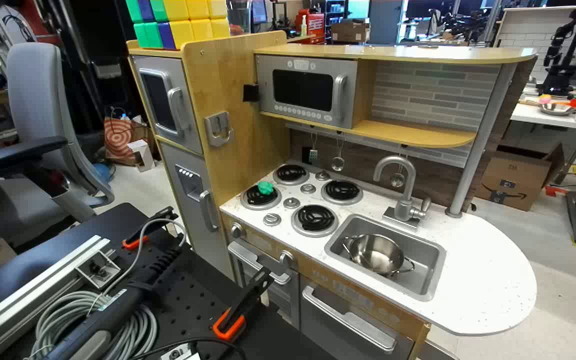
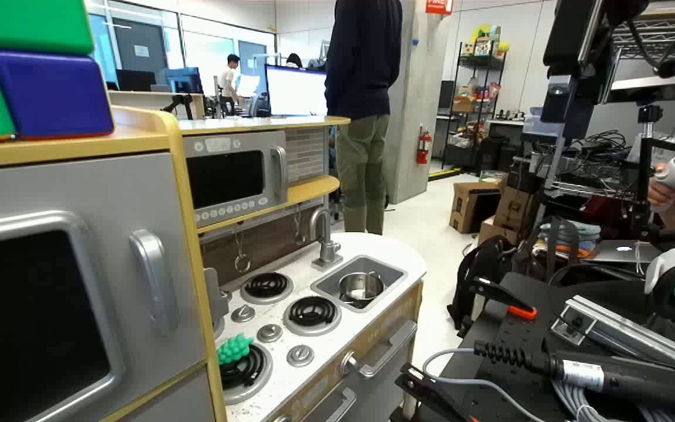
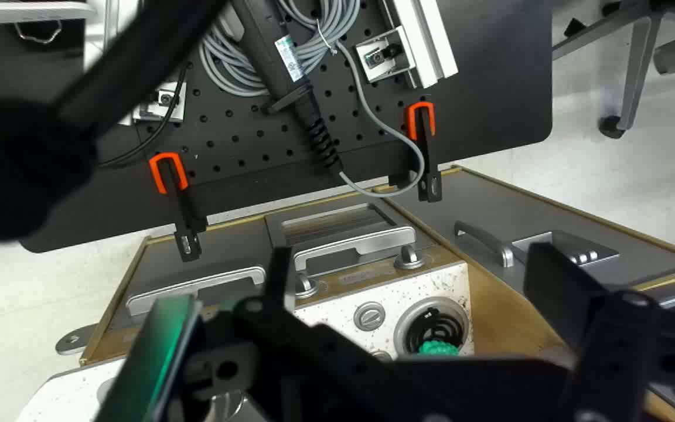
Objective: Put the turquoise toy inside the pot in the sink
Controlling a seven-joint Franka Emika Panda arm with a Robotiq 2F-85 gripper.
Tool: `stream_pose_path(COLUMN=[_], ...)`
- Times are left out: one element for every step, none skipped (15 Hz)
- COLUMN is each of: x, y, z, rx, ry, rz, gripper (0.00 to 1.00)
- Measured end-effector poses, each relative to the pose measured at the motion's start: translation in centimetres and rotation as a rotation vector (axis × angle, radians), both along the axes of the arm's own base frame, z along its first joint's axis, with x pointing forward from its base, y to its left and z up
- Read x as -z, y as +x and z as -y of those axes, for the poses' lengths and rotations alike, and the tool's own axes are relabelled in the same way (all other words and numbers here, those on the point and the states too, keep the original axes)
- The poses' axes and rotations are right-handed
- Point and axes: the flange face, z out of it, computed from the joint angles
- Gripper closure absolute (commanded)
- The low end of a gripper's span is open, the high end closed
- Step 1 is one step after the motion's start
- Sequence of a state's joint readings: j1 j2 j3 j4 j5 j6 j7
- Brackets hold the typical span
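Observation:
The turquoise toy is a small bumpy piece. It rests on the front burner beside the tall cabinet, in both exterior views [image 1: 265, 188] [image 2: 235, 349]. In the wrist view the toy [image 3: 438, 347] shows only in part, its lower side cut off by the dark gripper body. The shiny metal pot [image 1: 377, 253] stands upright in the grey sink [image 1: 429, 257]. The pot [image 2: 361, 287] and sink [image 2: 393, 276] also show in an exterior view. My gripper [image 3: 411, 252] is open in the wrist view, its fingers wide apart with nothing between them. It is high up in front of the kitchen, apart from the toy.
The faucet [image 1: 402, 185] rises behind the sink, below a shelf with a toy microwave [image 1: 305, 90]. The tall cabinet [image 1: 238, 115] borders the toy's burner. A black table [image 1: 188, 295] with cables, an aluminium profile and orange-tipped clamps [image 1: 230, 322] stands before the kitchen.

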State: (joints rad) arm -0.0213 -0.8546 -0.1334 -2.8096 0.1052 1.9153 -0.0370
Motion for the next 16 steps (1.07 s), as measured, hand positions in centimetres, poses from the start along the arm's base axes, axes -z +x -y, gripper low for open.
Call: stream_pose_path(x=[0.3, 0.4, 0.2, 0.1, 0.2, 0.4, 0.6, 0.9, 1.1, 1.4, 1.7, 1.9, 2.0, 2.2, 2.3, 2.3], y=[-0.1, -0.1, 0.0, 0.1, 0.1, 0.2, 0.4, 0.9, 1.4, 1.9, 2.4, 3.0, 3.6, 4.1, 4.6, 5.0], z=[0.0, -0.1, -0.1, -0.2, -0.3, -0.3, -0.2, 0.0, 0.2, 0.4, 0.7, 0.9, 1.2, 1.5, 1.8, 2.0], rx=[-0.001, -0.002, -0.004, -0.026, -0.051, -0.083, -0.125, -0.172, -0.218, -0.264, -0.312, -0.358, -0.403, -0.449, -0.495, -0.538], ry=[0.001, 0.0, -0.005, -0.031, -0.068, -0.099, -0.111, -0.108, -0.102, -0.096, -0.093, -0.089, -0.086, -0.086, -0.089, -0.091], rz=[-0.007, -0.01, -0.007, -0.006, -0.023, -0.047, -0.065, -0.076, -0.084, -0.093, -0.102, -0.109, -0.117, -0.126, -0.14, -0.159], gripper=[0.0, 0.0, 0.0, 0.0, 0.0, 0.0, 0.0, 0.0, 0.0, 0.0, 0.0, 0.0, 0.0, 0.0, 0.0, 0.0])
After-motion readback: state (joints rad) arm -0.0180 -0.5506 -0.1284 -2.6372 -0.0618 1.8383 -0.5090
